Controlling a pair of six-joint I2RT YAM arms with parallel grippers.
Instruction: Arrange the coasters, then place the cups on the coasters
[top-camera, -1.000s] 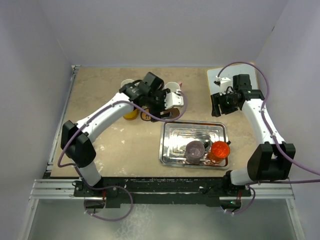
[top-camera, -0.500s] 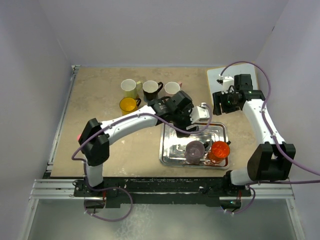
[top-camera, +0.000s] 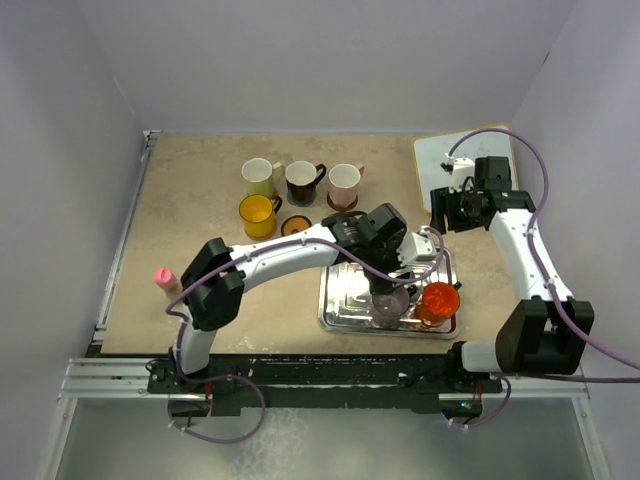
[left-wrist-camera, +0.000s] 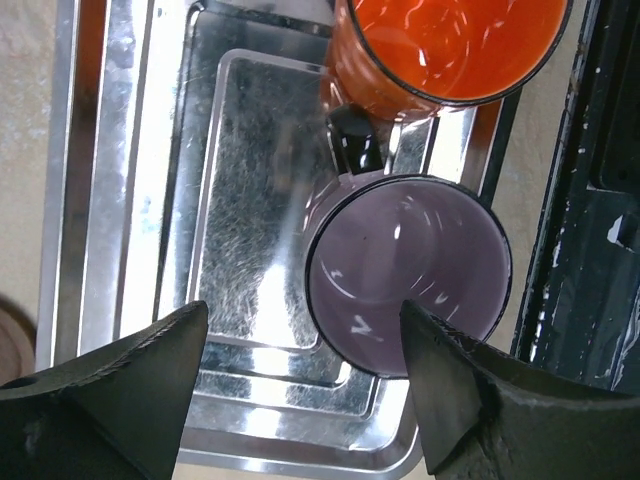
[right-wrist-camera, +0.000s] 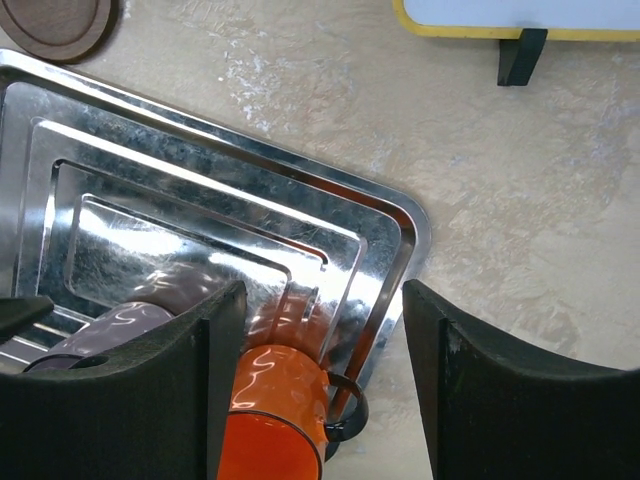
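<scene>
Left wrist view shows the left gripper (left-wrist-camera: 303, 312) released, its jaws spread wide above the greyish-purple cup (left-wrist-camera: 410, 270), gripping nothing; one dark finger (left-wrist-camera: 450, 400) overlaps the cup's rim, the other hangs over bare tray floor. That cup stands upright in the steel tray (left-wrist-camera: 130, 150), close to the tray's near rim, and the orange-red cup (left-wrist-camera: 440, 40) stands just beside it, its black handle (left-wrist-camera: 355, 145) turned away from the purple one. Beyond the two cups the tray floor lies bare up to its stepped rim. From the right wrist, the right gripper (right-wrist-camera: 318, 300) also stands released with nothing between its jaws, hanging above the tray's rounded corner (right-wrist-camera: 405, 225) and the orange-red cup; bare table spreads past that corner, and a dark brown coaster (right-wrist-camera: 55, 20) lies on the table just off the rim. From the top camera, the left arm reaches across the tray while the right arm is beside a white board (top-camera: 470, 150) at the table's far right edge. Four more cups stand grouped at the back: cream (top-camera: 258, 176), black (top-camera: 300, 181), pinkish-white (top-camera: 344, 180) and yellow-orange (top-camera: 258, 211), with a black orange-ringed coaster (top-camera: 295, 226) bare nearby. A pink bottle (top-camera: 164, 277) stands near the left edge, well apart from them.
</scene>
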